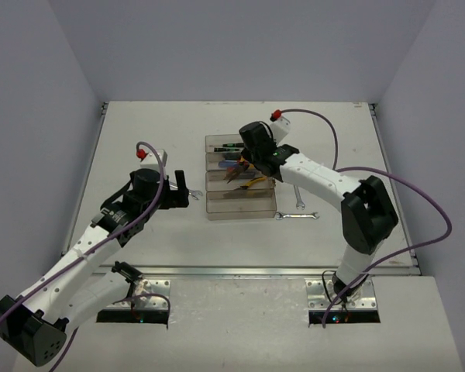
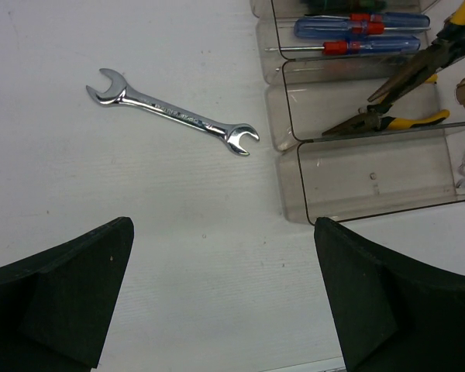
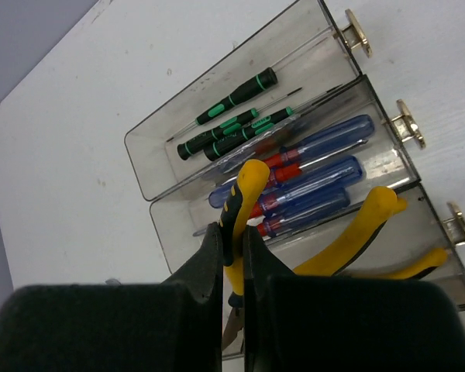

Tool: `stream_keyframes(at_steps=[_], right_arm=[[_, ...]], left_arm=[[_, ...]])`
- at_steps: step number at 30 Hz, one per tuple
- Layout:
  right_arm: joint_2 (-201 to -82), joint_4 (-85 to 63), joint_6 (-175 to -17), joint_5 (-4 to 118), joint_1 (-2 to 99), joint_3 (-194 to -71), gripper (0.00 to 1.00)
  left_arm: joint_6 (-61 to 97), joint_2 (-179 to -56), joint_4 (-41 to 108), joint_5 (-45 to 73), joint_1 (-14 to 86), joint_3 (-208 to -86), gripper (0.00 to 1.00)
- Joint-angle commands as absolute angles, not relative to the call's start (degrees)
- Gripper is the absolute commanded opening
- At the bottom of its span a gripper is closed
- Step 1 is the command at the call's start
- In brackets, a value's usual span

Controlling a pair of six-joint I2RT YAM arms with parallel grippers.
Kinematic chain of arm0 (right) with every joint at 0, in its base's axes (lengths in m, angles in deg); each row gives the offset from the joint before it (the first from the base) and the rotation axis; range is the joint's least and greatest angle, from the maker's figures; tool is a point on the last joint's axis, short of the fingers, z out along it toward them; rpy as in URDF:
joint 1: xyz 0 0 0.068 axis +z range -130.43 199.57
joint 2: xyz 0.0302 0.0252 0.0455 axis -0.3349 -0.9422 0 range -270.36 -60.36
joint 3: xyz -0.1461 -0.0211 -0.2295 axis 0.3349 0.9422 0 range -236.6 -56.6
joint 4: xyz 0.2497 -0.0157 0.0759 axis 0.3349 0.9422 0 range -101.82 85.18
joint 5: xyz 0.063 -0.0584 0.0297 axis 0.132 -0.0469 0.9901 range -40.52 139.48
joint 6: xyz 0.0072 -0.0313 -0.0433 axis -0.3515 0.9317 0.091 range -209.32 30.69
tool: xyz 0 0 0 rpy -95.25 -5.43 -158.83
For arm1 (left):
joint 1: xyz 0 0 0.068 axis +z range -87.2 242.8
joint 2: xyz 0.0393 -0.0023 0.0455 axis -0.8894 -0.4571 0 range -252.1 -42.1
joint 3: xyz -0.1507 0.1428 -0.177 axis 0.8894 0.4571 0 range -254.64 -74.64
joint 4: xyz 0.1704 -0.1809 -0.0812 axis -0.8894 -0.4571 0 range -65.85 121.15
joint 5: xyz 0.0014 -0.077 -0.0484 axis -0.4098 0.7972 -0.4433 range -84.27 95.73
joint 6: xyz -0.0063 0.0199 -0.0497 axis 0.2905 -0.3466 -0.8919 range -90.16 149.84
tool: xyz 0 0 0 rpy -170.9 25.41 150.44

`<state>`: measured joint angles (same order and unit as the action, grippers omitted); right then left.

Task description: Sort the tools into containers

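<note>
The left jaws are spread wide over the table (image 2: 101, 201) and grip nothing. A silver wrench (image 2: 173, 114) lies flat on the table ahead of them, a little to the left in the left wrist view. Its long axis runs on a slant: one open end points away to the far left, and the other sits just beside the outer wall of the trays (image 2: 294, 178) without touching it. The shank therefore lies askew to the line between the two fingers. The wrist probably needs a turn as it reaches forward, so that the fingers close across the shank, not along it.

The left arm (image 1: 101, 232) is the nearer one to this wrench. The right jaws are busy anyway, pressed onto one yellow handle of the pliers (image 3: 244, 190), which they hold up over the trays.

The tray nearest the arms (image 2: 372, 174) looks almost bare, so it is the likely home for wrenches. Two more wrenches (image 1: 297, 215) lie on the table on the right side of the trays — closer to the right arm.
</note>
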<state>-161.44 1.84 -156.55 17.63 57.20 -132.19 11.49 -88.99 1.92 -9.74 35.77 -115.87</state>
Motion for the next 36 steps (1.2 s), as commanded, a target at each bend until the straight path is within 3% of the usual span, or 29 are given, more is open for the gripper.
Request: stream_keyframes(at_steps=[1, 7, 9, 12, 21, 23, 26, 30, 36], right_arm=[[-165.23, 2.22, -164.16, 8.86, 58.41, -138.63, 0.0], [-167.01, 1.41, -167.8, 9.84, 59.45, -136.98, 0.01], [-166.56, 0.67, -167.73, 9.62, 59.89, -136.01, 0.07], [-165.54, 1.89, -167.76, 9.18, 60.09, -135.33, 0.42], [-155.35, 0.03, -158.43, 9.47, 59.9, -129.4, 0.74], [-151.67, 0.53, -148.13, 11.51, 58.53, -128.44, 0.9], [-148.93, 7.63, -134.43, 22.88, 50.55, -128.35, 0.87], [-148.74, 17.8, -120.78, 37.41, 41.06, -127.57, 0.78], [-157.6, 26.07, -108.32, 39.28, 38.07, -130.34, 0.63]], left_arm=[[11.25, -87.42, 3.54, -9.78, 35.81, -116.08, 1.0], [11.37, -86.85, 3.81, -9.94, 35.81, -115.86, 1.0], [11.29, -86.99, 3.74, -10.16, 35.81, -115.93, 1.0], [11.29, -86.92, 3.6, -10.39, 35.81, -115.95, 1.0], [8.8, -86.99, 2.35, -15.28, 35.81, -116.02, 1.0], [5.74, -87.91, 0.64, -19.43, 35.89, -116.76, 1.0], [3.78, -89.39, -1.66, -23.79, 35.81, -117.88, 1.0], [5.88, -91.15, -0.26, -19.83, 35.81, -117.7, 1.0], [6.48, -92.07, -0.28, -18.55, 35.81, -117.93, 1.0]])
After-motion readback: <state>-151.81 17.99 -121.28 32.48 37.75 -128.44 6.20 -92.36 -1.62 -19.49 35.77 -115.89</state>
